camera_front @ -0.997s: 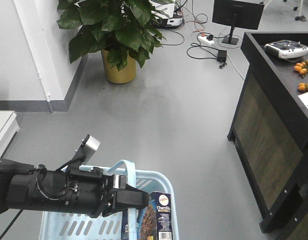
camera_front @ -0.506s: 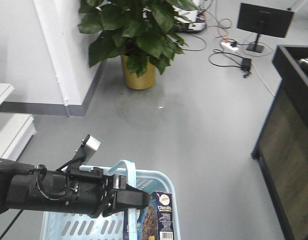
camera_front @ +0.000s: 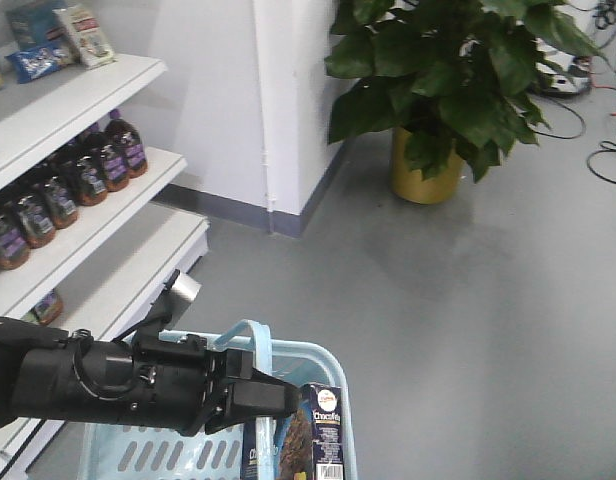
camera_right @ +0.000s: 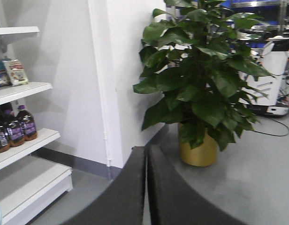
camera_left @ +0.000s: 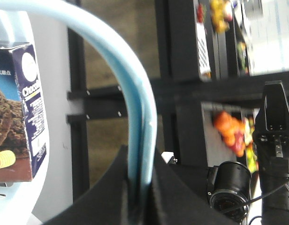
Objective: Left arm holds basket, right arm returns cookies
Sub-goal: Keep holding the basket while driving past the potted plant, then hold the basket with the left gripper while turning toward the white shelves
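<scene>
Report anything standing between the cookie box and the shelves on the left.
The cookies sit inside the basket; its wall and the left arm, gripping the handle, lie toward the shelves. Nothing else visible.

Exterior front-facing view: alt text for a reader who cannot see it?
The left pincer grips the hoop handle of a light blue basket holding a navy cookies box. Beyond, on grey floor, stand shelves of dark bottles and a potted plant.

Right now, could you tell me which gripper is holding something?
The left gripper: its jaws clamp the basket handle, while the right gripper is shut on nothing.
</scene>
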Motion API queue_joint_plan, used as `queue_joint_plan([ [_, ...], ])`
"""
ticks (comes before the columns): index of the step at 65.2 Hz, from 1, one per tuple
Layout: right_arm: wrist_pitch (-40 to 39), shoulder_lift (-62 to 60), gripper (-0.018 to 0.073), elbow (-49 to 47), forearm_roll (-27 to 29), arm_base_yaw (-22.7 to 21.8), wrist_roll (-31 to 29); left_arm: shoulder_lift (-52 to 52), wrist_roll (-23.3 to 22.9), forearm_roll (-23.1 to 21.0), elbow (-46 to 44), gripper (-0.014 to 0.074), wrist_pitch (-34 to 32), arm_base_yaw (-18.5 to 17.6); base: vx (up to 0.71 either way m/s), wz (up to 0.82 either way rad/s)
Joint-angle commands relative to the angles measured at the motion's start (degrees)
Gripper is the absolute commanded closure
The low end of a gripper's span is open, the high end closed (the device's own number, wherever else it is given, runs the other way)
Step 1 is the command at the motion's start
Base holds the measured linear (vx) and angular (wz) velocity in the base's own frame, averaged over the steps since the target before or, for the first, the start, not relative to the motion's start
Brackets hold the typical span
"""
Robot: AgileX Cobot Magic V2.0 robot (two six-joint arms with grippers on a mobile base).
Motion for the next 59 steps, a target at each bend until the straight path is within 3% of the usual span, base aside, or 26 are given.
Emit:
queue_joint_plan([
  [1,-4.27,-0.61,0.0567,-0.02,-0.54,0.03,-0.05,-2.64,0.70,-5.51,-1.35,0.0603,4.06,-0.12,0.22,0.64],
  [59,-4.27,-0.61,0.0567,-0.02,-0.54,0.03,-0.05,-2.64,0.70,-5.51,-1.35,0.0603,4.06,-0.12,0.20,0.65],
])
